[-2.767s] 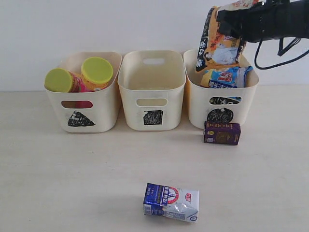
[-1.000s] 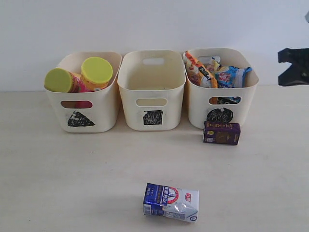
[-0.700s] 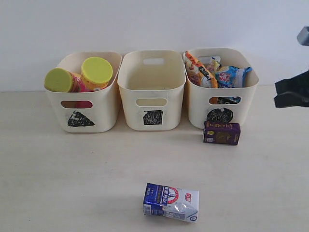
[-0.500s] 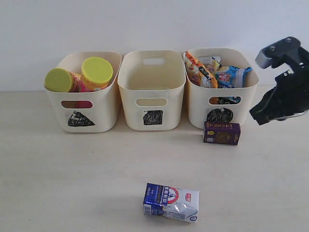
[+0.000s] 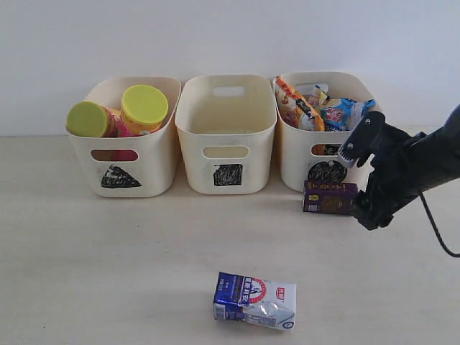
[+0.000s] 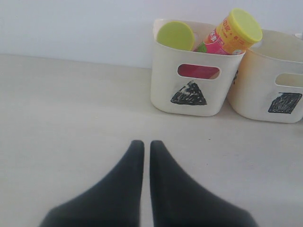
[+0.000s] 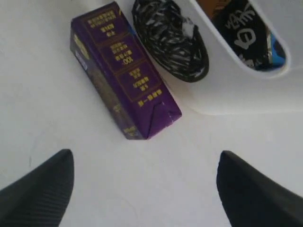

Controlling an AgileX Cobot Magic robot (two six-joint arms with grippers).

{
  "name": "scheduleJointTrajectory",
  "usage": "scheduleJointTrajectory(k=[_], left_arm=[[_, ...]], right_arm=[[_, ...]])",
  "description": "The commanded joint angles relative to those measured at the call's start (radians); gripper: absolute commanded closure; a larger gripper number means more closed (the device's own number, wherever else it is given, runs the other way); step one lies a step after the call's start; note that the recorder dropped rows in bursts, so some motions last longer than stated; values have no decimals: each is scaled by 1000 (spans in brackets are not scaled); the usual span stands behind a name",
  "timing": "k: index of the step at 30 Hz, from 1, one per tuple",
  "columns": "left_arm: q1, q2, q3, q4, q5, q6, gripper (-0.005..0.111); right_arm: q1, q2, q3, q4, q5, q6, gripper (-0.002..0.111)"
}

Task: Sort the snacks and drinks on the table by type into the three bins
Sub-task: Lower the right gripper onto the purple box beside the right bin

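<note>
Three cream bins stand in a row. The triangle bin [image 5: 122, 147] [image 6: 189, 71] holds the two chip tubes [image 5: 122, 111] with yellow-green lids. The square bin [image 5: 226, 140] [image 6: 270, 85] looks empty. In the circle bin [image 5: 291, 154] lie the orange bag [image 5: 296, 104] and the blue bag [image 5: 343, 113]. The purple carton [image 5: 329, 198] [image 7: 125, 71] lies in front of the circle bin. The blue-and-white carton [image 5: 254, 300] lies on its side near the front. My right gripper [image 5: 364, 212] [image 7: 144, 163] is open, low beside the purple carton's right end, holding nothing. My left gripper [image 6: 143, 146] is shut and empty.
The pale table [image 5: 108, 273] runs back to a white wall [image 5: 215, 36]. The right arm [image 5: 417, 165] and its cable [image 5: 438, 237] reach in from the right edge. The left arm does not show in the exterior view.
The orange bag, held above the circle bin earlier, now lies inside it. My right arm swung away to the right, then came down and left to the purple carton's end.
</note>
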Motion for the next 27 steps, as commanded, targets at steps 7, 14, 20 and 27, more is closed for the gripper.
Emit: scheduleJointTrajectory(k=[7, 14, 20, 27], left_arm=[[-2, -2, 4, 3, -1, 5, 103], [-2, -2, 4, 3, -1, 5, 103], [-2, -2, 4, 3, -1, 5, 103], [-2, -2, 4, 3, -1, 5, 103]], right_arm=[[83, 84, -4, -3, -221, -51, 34], [91, 144, -54, -1, -221, -53, 34], [91, 156, -92, -1, -221, -44, 34], [91, 156, -92, 2, -159, -31, 45]])
